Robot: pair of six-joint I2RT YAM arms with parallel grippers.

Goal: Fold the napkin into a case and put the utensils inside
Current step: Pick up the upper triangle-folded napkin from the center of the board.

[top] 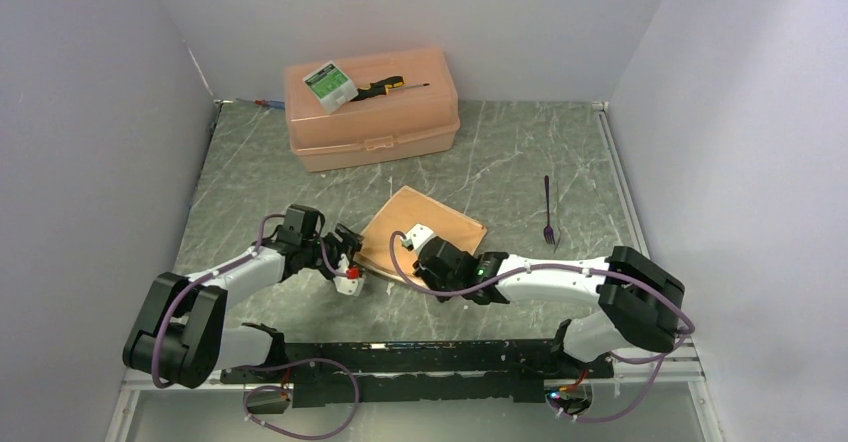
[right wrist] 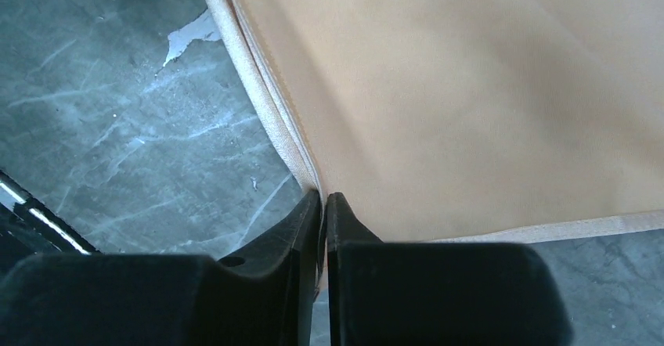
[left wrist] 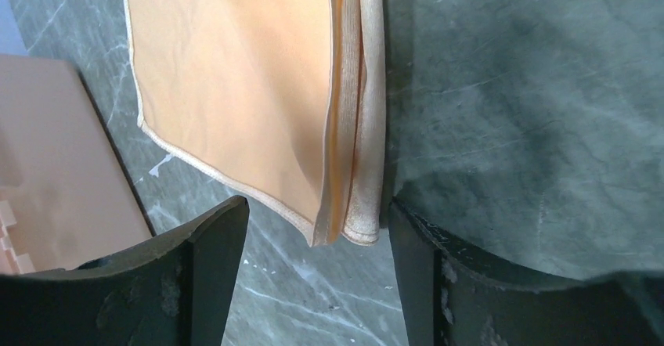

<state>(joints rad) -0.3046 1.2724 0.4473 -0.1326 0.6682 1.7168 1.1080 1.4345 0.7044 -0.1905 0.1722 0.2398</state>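
Your right gripper [right wrist: 323,199] is pinched shut on the hem of the napkin [top: 445,220] at a near corner, with a sliver of cloth showing between the fingers; that grip looks meant to carry a layer over for the next fold. Your left gripper [left wrist: 315,209] stands wide, straddling the neighbouring corner where the folded layers stack, and touches nothing that I can see; I judge it is set to close there so both corners lift together. The napkin lies folded flat in the middle of the counter [top: 520,162], between the two arms; no pocket is formed yet. The fork [top: 549,217] lies well apart to the right, untouched; the plastic box [top: 372,112] sits at the far edge, apart from the cloth. You have open counter to the right of the napkin; fold away from the box, and mind the stacked layers sliding apart.
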